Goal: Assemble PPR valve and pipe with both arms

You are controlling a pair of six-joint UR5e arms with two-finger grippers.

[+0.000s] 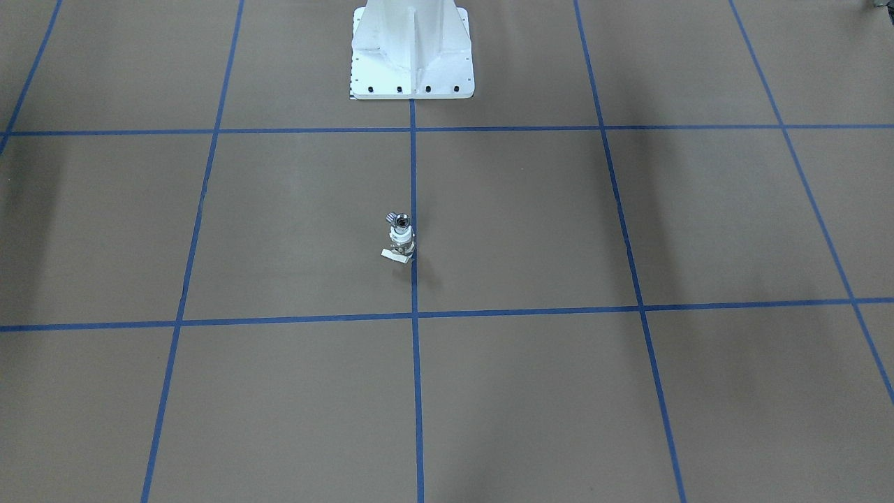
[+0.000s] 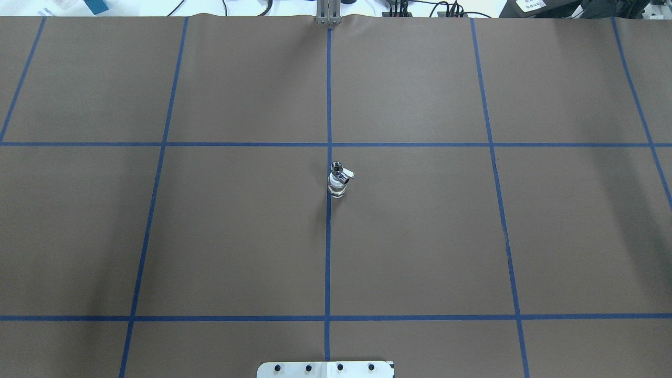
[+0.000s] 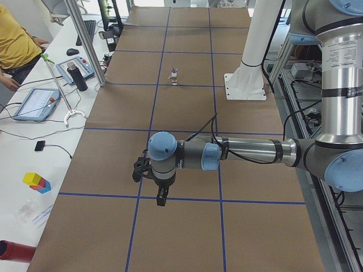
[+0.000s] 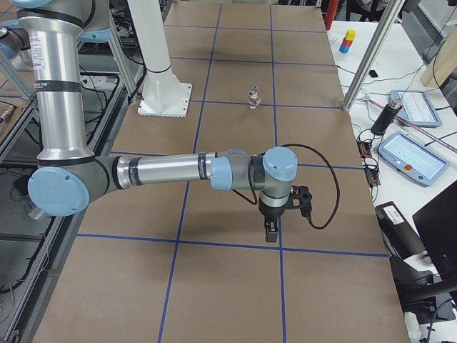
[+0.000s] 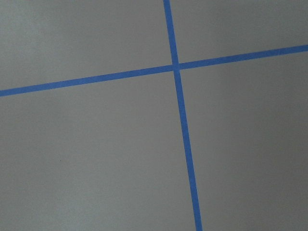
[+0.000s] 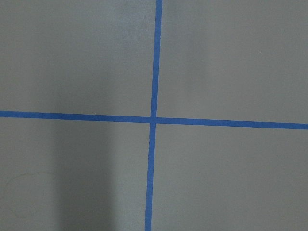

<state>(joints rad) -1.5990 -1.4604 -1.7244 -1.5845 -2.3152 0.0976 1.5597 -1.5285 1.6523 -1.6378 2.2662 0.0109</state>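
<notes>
The PPR valve (image 1: pixel 401 242) stands upright at the table's middle, beside the centre blue tape line, with its small white handle tab (image 1: pixel 395 256) pointing away from the robot. The grey pipe (image 1: pixel 400 221) sits on top of it, dark bore up. Both show in the overhead view, the valve (image 2: pixel 336 187) below the pipe (image 2: pixel 336 168). My left gripper (image 3: pixel 161 198) shows only in the exterior left view and my right gripper (image 4: pixel 272 232) only in the exterior right view. Both point down over tape lines, far from the valve. I cannot tell if either is open or shut.
The white bolted pedestal (image 1: pixel 412 56) stands at the robot's side of the table. Beyond the far edge are tablets (image 3: pixel 35 103), a dark bottle (image 3: pixel 80 77) and a seated person (image 3: pixel 14 45). Both wrist views show only brown table and blue tape crossings.
</notes>
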